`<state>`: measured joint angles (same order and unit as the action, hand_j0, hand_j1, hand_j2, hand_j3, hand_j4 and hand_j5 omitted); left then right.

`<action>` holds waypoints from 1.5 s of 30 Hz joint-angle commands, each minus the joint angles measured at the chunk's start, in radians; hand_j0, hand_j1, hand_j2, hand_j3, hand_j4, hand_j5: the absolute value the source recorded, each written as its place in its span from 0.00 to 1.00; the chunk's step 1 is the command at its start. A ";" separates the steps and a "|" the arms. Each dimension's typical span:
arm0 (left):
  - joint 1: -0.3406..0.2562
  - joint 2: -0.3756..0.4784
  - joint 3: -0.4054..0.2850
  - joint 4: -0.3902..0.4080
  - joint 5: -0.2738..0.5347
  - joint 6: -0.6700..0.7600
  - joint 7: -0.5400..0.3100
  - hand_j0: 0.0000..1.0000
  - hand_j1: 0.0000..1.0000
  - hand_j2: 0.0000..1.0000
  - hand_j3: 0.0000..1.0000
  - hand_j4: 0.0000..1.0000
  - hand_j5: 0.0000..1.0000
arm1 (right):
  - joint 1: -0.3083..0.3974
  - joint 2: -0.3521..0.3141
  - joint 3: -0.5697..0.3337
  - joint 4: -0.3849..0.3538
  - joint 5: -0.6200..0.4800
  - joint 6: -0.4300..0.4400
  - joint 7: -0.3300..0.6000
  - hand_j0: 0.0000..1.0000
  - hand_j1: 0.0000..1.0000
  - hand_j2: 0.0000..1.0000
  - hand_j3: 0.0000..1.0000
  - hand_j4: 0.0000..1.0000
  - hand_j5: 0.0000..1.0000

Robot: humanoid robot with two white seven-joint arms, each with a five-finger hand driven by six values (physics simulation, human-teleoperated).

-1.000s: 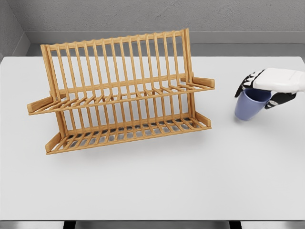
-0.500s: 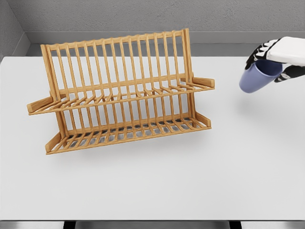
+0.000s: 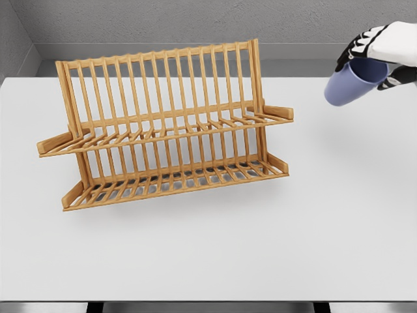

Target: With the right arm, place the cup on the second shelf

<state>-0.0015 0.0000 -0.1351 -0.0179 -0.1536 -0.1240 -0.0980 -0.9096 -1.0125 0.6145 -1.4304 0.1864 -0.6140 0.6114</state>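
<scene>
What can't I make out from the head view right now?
- Right hand: its arm is cut off by the right edge.
- Cup: the rim's far side is hidden by the fingers; whether it has a handle cannot be told.
- Left arm: not in view.
- Rack: fully visible.

Cup [image 3: 345, 87] right of rack [image 3: 166, 127] (aloft)

Right hand [image 3: 384, 49] is up in the top right corner gripping the blue cup [image 3: 348, 83], tilted, clear above the white table [image 3: 260, 248]. Wooden dish rack [image 3: 163, 127] sits well apart on the left, both shelves bare.
</scene>
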 commanded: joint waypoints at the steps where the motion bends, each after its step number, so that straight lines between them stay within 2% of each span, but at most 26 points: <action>1: 0.000 0.000 0.000 0.000 0.000 0.000 0.000 1.00 1.00 1.00 1.00 1.00 1.00 | 0.000 0.002 -0.001 -0.033 -0.005 0.003 -0.001 0.68 0.68 0.68 0.68 0.68 0.68; 6: 0.000 0.000 0.000 0.001 0.000 0.001 0.000 1.00 1.00 1.00 1.00 1.00 1.00 | -0.025 0.011 -0.001 -0.102 -0.007 0.003 -0.001 0.65 0.65 0.65 0.65 0.65 0.65; 11: 0.000 0.000 0.000 0.001 0.000 0.000 0.000 1.00 1.00 1.00 1.00 1.00 1.00 | -0.041 0.020 -0.001 -0.130 -0.008 0.003 -0.001 0.67 0.67 0.67 0.67 0.67 0.67; 16: 0.000 0.000 0.000 0.001 0.000 0.000 0.000 1.00 1.00 1.00 1.00 1.00 1.00 | -0.055 0.023 -0.001 -0.228 -0.007 0.003 -0.001 0.67 0.67 0.67 0.67 0.67 0.67; 24: 0.000 0.000 0.000 0.000 0.000 0.000 0.000 1.00 1.00 1.00 1.00 1.00 1.00 | -0.087 0.058 -0.001 -0.240 -0.007 0.003 -0.001 0.67 0.67 0.67 0.67 0.67 0.67; 27: 0.000 0.000 0.000 0.001 0.000 0.000 0.000 1.00 1.00 1.00 1.00 1.00 1.00 | -0.087 0.065 0.001 -0.291 -0.008 0.003 -0.001 0.67 0.67 0.67 0.67 0.67 0.67; 33: 0.000 0.000 0.000 0.000 0.000 0.000 0.000 1.00 1.00 1.00 1.00 1.00 1.00 | -0.097 0.068 0.002 -0.320 -0.008 0.003 -0.001 0.67 0.67 0.67 0.67 0.67 0.67; 40: 0.000 0.000 0.000 0.001 0.000 0.000 0.000 1.00 1.00 1.00 1.00 1.00 1.00 | -0.098 0.091 0.016 -0.323 -0.008 0.003 -0.001 0.67 0.67 0.67 0.67 0.67 0.67; 45: 0.000 0.000 0.000 0.000 0.000 0.001 0.000 1.00 1.00 1.00 1.00 1.00 1.00 | -0.097 0.092 0.099 -0.321 -0.007 0.003 -0.001 0.67 0.67 0.67 0.67 0.67 0.67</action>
<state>-0.0015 0.0000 -0.1351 -0.0178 -0.1536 -0.1240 -0.0980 -1.0048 -0.9214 0.6829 -1.7516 0.1846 -0.6111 0.6056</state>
